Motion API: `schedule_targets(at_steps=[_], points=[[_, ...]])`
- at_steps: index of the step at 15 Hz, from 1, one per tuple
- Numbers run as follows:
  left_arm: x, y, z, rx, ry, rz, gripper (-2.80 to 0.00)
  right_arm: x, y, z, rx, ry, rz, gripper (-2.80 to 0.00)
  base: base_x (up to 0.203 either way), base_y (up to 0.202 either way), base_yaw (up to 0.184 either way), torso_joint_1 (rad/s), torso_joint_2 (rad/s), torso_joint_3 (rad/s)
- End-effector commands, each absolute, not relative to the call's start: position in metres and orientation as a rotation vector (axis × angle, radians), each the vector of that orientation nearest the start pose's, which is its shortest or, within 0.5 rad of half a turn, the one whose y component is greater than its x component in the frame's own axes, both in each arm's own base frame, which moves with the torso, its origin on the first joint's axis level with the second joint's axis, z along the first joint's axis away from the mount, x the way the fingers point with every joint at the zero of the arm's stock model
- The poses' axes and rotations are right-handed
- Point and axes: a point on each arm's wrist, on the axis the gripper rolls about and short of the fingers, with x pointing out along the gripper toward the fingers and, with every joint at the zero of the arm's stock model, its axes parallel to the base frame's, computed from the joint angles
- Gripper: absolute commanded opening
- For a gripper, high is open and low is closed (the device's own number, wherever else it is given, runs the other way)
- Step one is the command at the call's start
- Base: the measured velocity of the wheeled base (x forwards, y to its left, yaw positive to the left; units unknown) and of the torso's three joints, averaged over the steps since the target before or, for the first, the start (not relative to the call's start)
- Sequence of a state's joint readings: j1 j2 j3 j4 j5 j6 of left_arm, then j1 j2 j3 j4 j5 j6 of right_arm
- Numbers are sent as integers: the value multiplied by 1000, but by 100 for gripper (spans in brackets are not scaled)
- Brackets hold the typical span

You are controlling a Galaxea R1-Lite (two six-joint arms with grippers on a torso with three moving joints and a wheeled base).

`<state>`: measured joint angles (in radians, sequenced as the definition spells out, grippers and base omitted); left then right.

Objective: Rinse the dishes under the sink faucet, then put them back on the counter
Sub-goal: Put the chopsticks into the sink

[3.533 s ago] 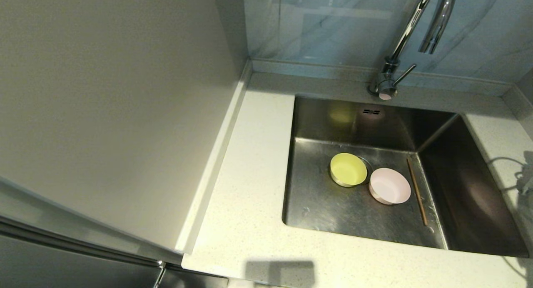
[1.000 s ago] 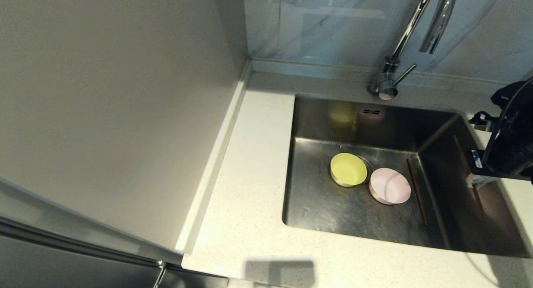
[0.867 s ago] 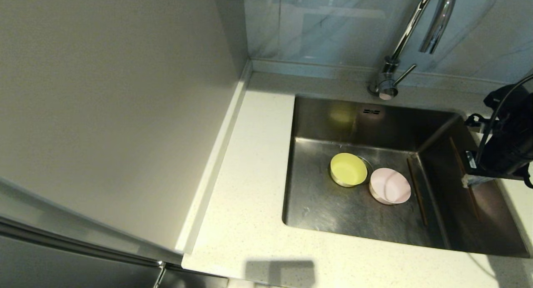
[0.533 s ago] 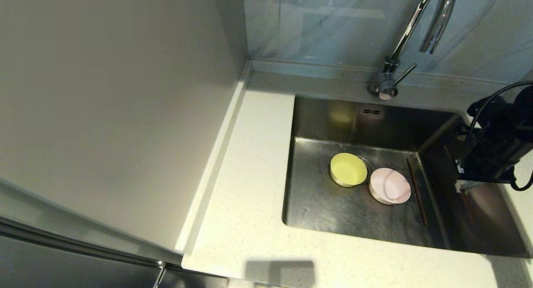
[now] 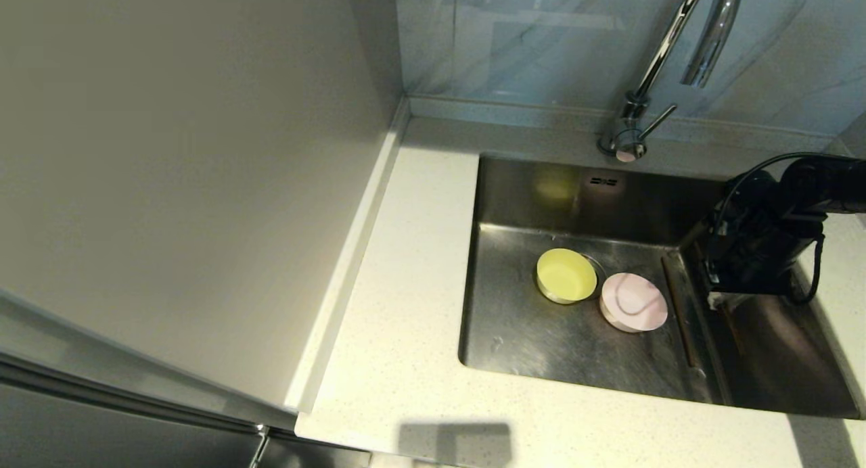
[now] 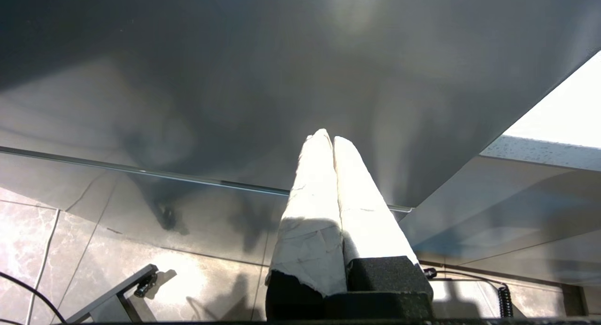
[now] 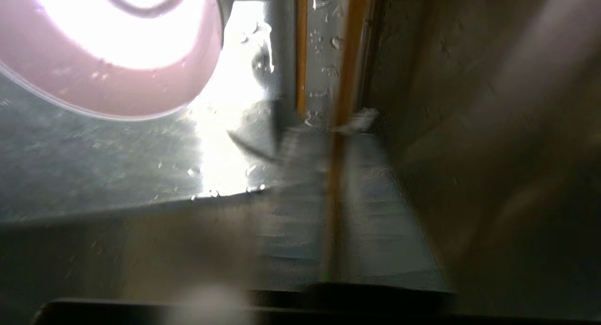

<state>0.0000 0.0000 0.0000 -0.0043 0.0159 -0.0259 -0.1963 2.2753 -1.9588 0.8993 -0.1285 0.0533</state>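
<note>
**A:** So where are we at? Nothing looks rinsed yet. All the dishes are down in the sink (image 5: 541, 339), and no water is coming out of the faucet (image 5: 676, 35).

**B:** Yep. We take the pink bowl (image 5: 634, 301) as our marker. The yellow-green bowl (image 5: 565, 274) sits right against it on the side away from our arm. One chopstick lies just past it on the arm's side, tight along the foot of the sink wall; the other is between our right pincer's fingers. Our right pincer (image 5: 720, 299) hangs low inside the basin, just beyond the lying chopstick from the pink bowl. It's nearly together. The left pincer (image 6: 328, 137) is parked, pressed together, down by the cabinet front.

**A:** We reckon the chopsticks go first?

**B:** Looks like it. They're thin and wet, and one is hugging the wall. We'd come straight down across that one near the middle and keep off the pink bowl's rim. We'd check that both are caught before lifting, then rinse them and put them on the desk (image 5: 419, 251).
</note>
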Motion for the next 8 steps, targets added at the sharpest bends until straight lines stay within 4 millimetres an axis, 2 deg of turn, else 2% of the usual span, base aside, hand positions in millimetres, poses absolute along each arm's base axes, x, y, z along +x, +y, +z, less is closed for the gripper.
schedule_targets(at_steps=[1,5,7,8], points=[[-23,0,76,-26,-8,17,-280,415,-84,143,83,1227,-319,0,0,0,0,0,0,0],[-23,0,76,-26,-8,17,-280,410,-86,162,83,1164,-331,0,0,0,0,0,0,0],[-23,0,76,-26,-8,17,-280,398,-84,182,83,1126,-334,0,0,0,0,0,0,0],[-23,0,76,-26,-8,17,-280,386,-82,197,83,1100,-335,0,0,0,0,0,0,0]])
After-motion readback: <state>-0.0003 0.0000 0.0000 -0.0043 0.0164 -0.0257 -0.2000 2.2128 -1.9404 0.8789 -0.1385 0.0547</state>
